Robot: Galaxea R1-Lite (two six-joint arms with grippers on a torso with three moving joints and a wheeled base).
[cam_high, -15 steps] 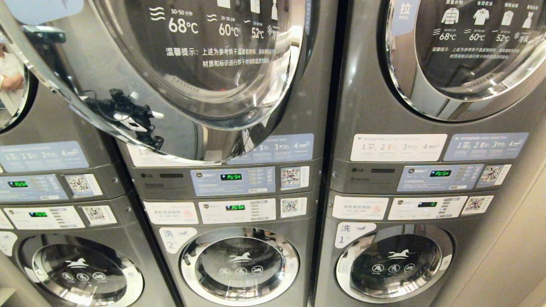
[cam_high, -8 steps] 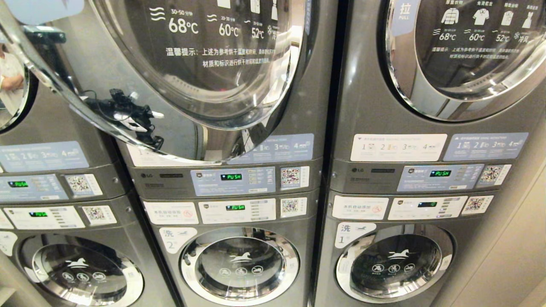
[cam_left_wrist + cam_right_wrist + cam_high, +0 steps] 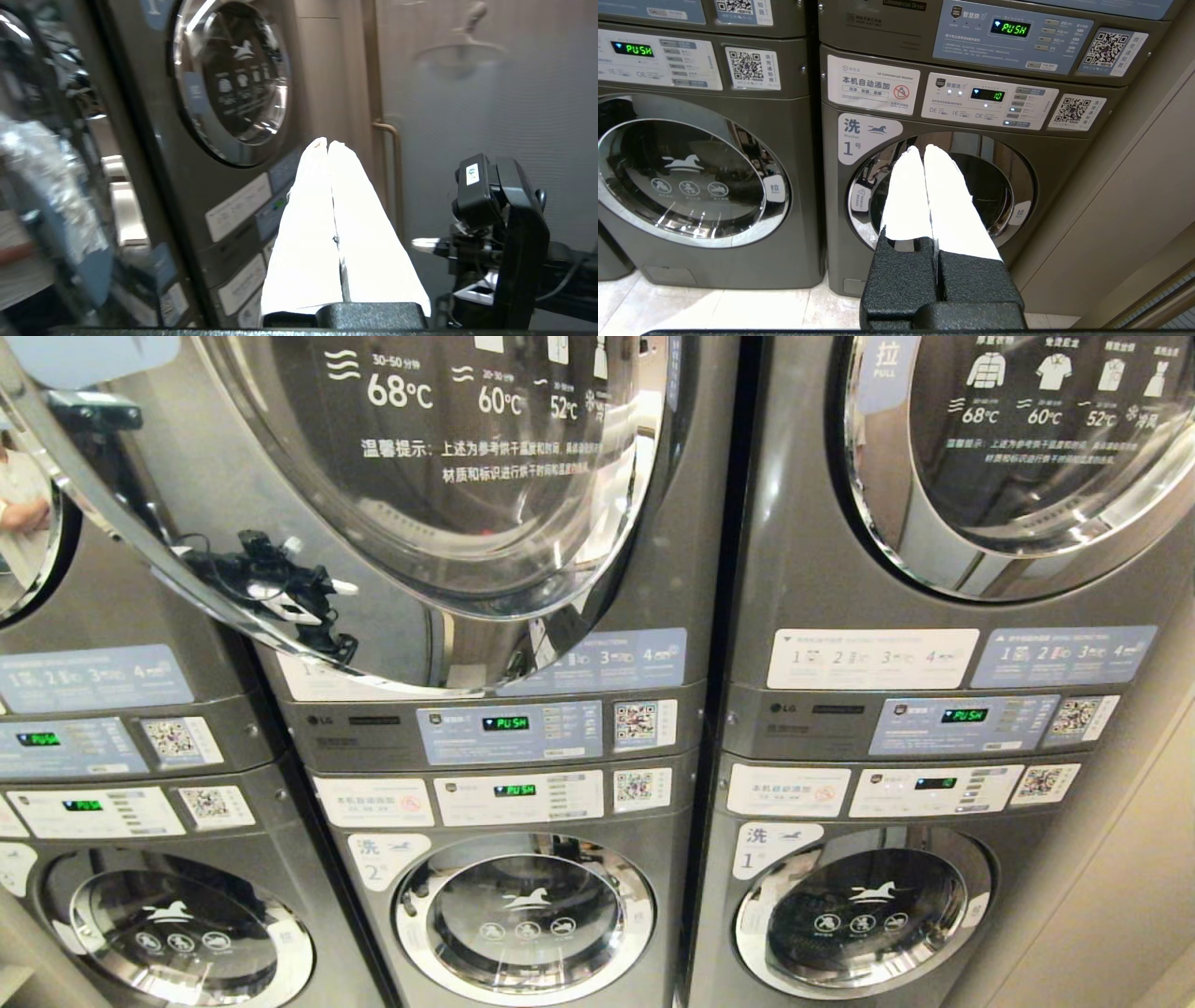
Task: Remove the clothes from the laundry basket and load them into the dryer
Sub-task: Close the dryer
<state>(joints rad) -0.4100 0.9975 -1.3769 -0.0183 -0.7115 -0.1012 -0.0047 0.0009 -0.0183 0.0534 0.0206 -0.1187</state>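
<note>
Heads up: neither the clothes nor the laundry basket shows up in any view right now, so you can't tell which way they lie from the jaws, how the bundle's long axis runs, or which arm is nearer. That's the thing your next move hangs on, and my guess is you'll need to look down or swing around to find the basket first.

What you do have: the head view is filled with stacked machines, and the upper dryer door (image 3: 373, 513) on the left stands swung open toward you, so the target looks ready. No arm shows there.

The left gripper (image 3: 327, 145) has its jaws pressed together, empty, near the machine fronts, with the right arm (image 3: 500, 233) off to its side. The right gripper (image 3: 923, 150) is also closed on nothing, aimed at the lower washer marked 1 (image 3: 943, 196).

Only the right wrist view shows the floor (image 3: 714, 308) in front of the machines, and there's no basket on that patch.
</note>
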